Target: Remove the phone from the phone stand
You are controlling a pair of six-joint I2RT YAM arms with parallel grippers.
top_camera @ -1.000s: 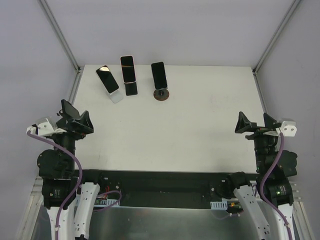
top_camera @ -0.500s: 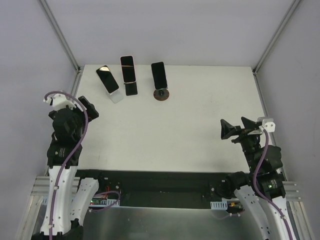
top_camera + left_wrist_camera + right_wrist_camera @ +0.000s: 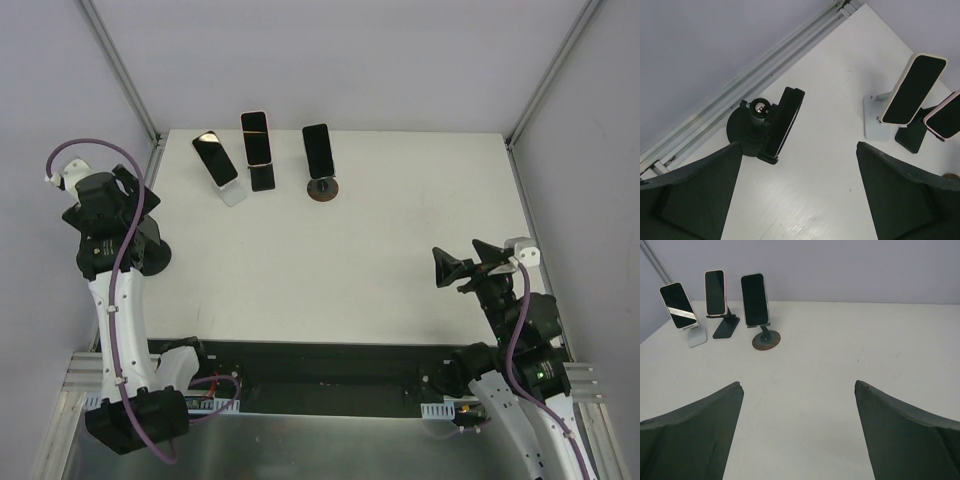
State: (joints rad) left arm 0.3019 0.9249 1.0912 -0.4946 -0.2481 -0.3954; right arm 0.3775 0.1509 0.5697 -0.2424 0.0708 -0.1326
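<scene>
LEFT ARM OVER THE NEAREST PHONE: The left hand [image 3: 799, 146] is pictured above the left edge of the white counter [image 3: 815, 190], its fingers spread wide with nothing held between them. Just below it, a dark slab-shaped phone [image 3: 782, 121] is propped on a black round-based stand [image 3: 742, 134], close to the left edge and about midway along it. From the wrist the phone is seen nearly edge-on, its long axis leaning up out of the cradle and running roughly across the line between the two fingers (offset a little toward one of them).

Three further phones are lined up toward the far-left corner: a black phone [image 3: 214, 158] on a white angled stand [image 3: 233, 194], a pink-rimmed phone [image 3: 254, 138] on a black folding stand [image 3: 263, 179], and a dark phone [image 3: 316, 149] on a round brown-based stand [image 3: 323, 190]. The right hand [image 3: 460, 258], likewise spread and empty, is held by the right edge toward the near-right corner, well apart from every stand.

The left arm is judged much the nearer, and the phone beneath it the likeliest to be lifted; which of the four is meant cannot be settled.
</scene>
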